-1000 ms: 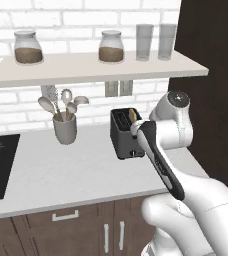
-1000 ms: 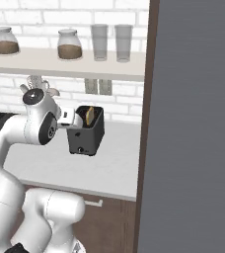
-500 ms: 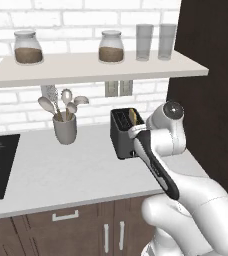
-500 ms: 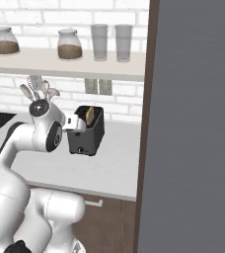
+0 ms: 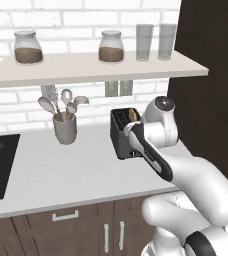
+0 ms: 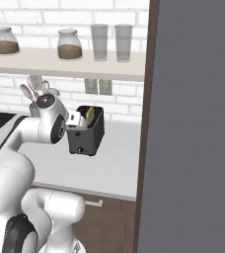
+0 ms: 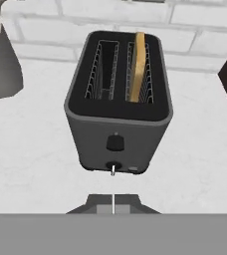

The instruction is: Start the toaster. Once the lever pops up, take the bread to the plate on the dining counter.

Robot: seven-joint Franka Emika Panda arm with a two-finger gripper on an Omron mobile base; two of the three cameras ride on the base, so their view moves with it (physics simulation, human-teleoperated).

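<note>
Standing in one toaster (image 7: 118, 107), one bread (image 7: 139, 64) slice fills one of two slots; fingers (image 7: 113, 209) pressed together.

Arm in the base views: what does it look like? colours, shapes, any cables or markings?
Glossy white rounded arm with a dark band along the forearm, dark seams at the joints and a grey round cap on the elbow joint. Gripper has a small white boxy body. No cables or markings visible.
</note>
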